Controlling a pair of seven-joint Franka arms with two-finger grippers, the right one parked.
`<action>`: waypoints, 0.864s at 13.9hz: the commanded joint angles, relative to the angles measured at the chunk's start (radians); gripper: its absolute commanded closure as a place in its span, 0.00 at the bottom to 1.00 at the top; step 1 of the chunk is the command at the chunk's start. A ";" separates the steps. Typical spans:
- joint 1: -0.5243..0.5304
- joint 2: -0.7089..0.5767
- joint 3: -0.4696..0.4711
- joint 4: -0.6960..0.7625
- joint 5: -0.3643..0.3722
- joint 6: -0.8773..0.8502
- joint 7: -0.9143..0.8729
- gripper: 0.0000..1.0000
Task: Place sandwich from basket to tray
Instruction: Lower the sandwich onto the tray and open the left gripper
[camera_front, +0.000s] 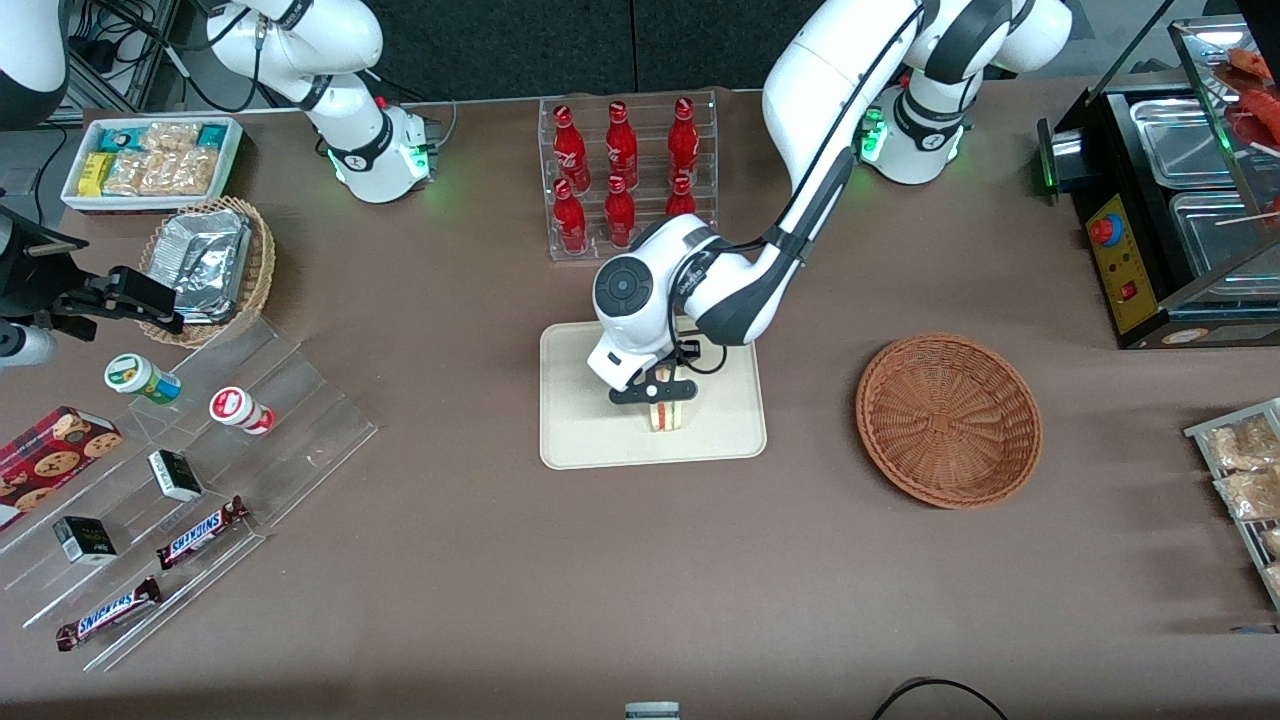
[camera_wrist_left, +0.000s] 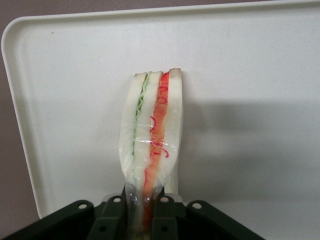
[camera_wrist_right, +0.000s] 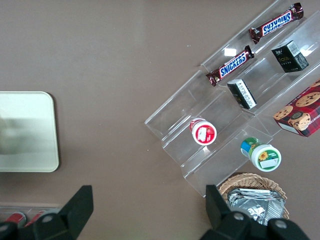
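Brown tabletop, item log: my gripper pinching sandwich upright on tray; basket empty. Placing step; next: release, lift w/o tipping.

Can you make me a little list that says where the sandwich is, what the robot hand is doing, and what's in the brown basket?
sandwich: standing on edge on the tray, wrapped in clear film
hand: over the tray, shut on the sandwich's end
fingers: pinching the wrapped end
basket: nothing in it, beside the tray, toward the working arm's end
task step: sandwich not yet let go
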 joint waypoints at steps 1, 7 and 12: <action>-0.019 0.017 0.015 0.028 0.016 0.001 -0.005 0.00; -0.019 -0.003 0.017 0.031 0.017 -0.002 -0.021 0.00; -0.003 -0.094 0.026 0.028 0.010 -0.050 -0.021 0.00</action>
